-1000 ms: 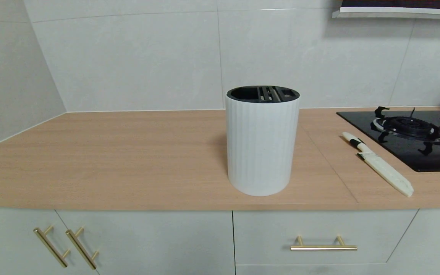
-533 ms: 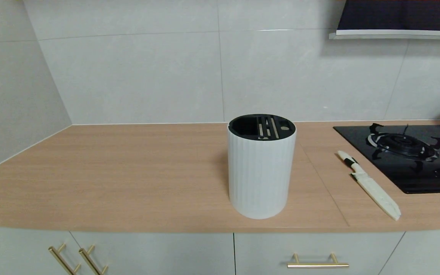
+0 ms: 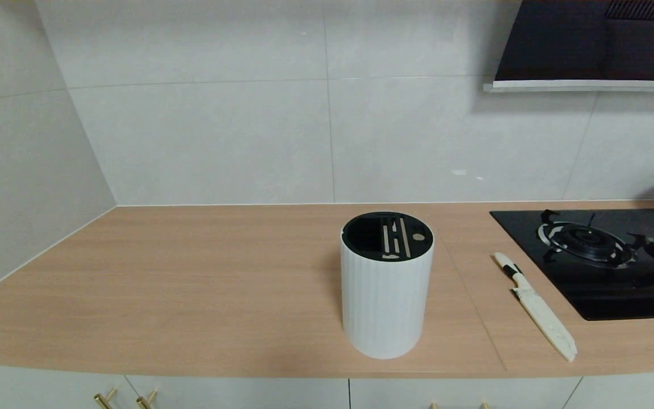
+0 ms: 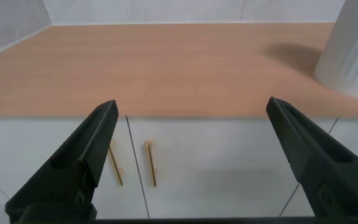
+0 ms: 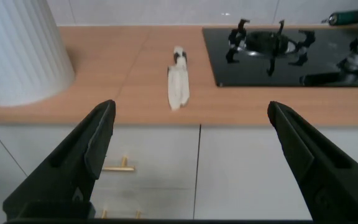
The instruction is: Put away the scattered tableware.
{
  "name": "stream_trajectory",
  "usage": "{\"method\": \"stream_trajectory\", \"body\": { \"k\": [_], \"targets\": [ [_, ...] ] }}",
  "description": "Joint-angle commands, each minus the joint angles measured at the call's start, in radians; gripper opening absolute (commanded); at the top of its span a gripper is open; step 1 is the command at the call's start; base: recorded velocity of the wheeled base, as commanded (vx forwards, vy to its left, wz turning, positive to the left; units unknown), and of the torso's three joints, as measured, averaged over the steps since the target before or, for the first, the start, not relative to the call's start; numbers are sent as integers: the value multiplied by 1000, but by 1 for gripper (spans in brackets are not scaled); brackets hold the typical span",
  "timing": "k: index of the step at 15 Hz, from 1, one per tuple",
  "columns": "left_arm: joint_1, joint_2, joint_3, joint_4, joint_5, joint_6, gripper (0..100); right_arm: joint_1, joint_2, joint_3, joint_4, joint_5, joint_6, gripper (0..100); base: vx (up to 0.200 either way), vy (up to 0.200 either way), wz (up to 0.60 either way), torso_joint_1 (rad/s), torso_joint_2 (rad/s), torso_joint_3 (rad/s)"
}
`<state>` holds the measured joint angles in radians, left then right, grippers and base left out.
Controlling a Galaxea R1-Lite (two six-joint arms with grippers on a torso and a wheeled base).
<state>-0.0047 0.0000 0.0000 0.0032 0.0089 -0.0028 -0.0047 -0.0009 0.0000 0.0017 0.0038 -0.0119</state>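
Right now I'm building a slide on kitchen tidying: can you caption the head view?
A white slotted holder stands on the wooden counter, a knife lying between it and the stove.

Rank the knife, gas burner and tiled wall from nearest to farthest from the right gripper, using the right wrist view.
From the right gripper:
1. Knife, on the counter near its front edge.
2. Gas burner, on the hob beyond.
3. Tiled wall, at the counter's back.

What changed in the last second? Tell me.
Only the head camera moved: the whole picture slid downward, with more of the range hood showing. The white knife holder stands where it was on the countertop, the knife lies flat between it and the hob. Nothing was gripped or released.
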Motion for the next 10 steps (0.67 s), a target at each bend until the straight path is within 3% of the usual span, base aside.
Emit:
{"method": "stream_trajectory", "body": {
  "k": [1, 6, 10],
  "targets": [
    [0, 0, 0, 0, 0, 0, 100, 0, 1, 0, 0, 1, 0, 100, 0, 0, 0, 271, -559, -305],
    [0, 0, 0, 0, 0, 0, 100, 0, 1, 0, 0, 1, 0, 100, 0, 0, 0, 285, -593, -311],
    [0, 0, 0, 0, 0, 0, 100, 0, 1, 0, 0, 1, 1, 100, 0, 0, 0, 205, -419, -221]
  ]
}}
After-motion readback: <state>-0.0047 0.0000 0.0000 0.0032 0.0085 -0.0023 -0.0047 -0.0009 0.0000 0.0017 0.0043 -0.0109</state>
